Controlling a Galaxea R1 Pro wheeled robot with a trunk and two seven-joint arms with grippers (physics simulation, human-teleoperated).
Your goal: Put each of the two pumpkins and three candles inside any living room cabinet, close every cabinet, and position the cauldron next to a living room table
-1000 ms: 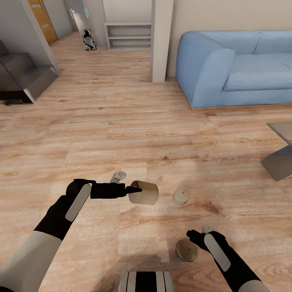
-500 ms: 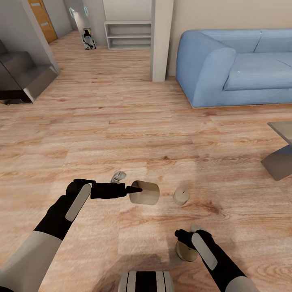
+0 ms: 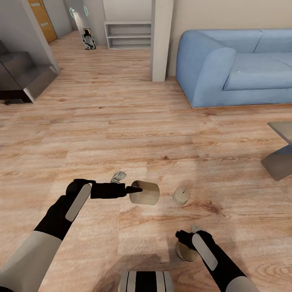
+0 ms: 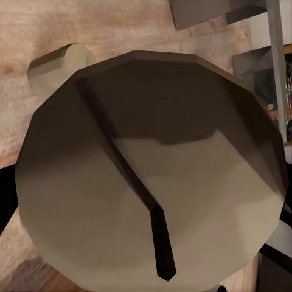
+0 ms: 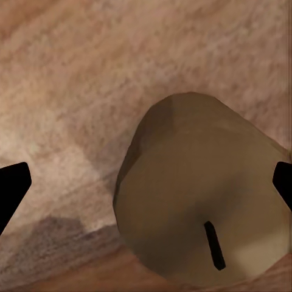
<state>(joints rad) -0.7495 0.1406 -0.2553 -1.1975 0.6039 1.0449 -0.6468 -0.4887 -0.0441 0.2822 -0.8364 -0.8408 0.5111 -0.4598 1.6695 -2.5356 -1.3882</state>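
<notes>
Three tan candles are in view on the wooden floor area. My left gripper (image 3: 136, 189) is shut on the largest-looking candle (image 3: 144, 193), whose wick end faces the left wrist camera (image 4: 152, 176). A second candle (image 3: 181, 196) stands free on the floor to its right, also seen as candle (image 4: 61, 64). The third candle (image 3: 184, 252) stands near my base, and my right gripper (image 3: 187, 238) hangs open over it, its fingertips (image 5: 13, 182) wide on either side of the candle (image 5: 201, 213). The glass table (image 3: 280, 162) is at the right edge. Pumpkins, cauldron and cabinet are out of view.
A blue sofa (image 3: 239, 65) fills the back right, with a white column (image 3: 161, 40) beside it and a white shelf (image 3: 127, 35) behind. A dark grey unit (image 3: 24, 77) stands at the left. Open wooden floor (image 3: 121, 129) lies ahead.
My right gripper has moved left and come over the nearest candle, then held still. The left arm and its candle have not moved.
</notes>
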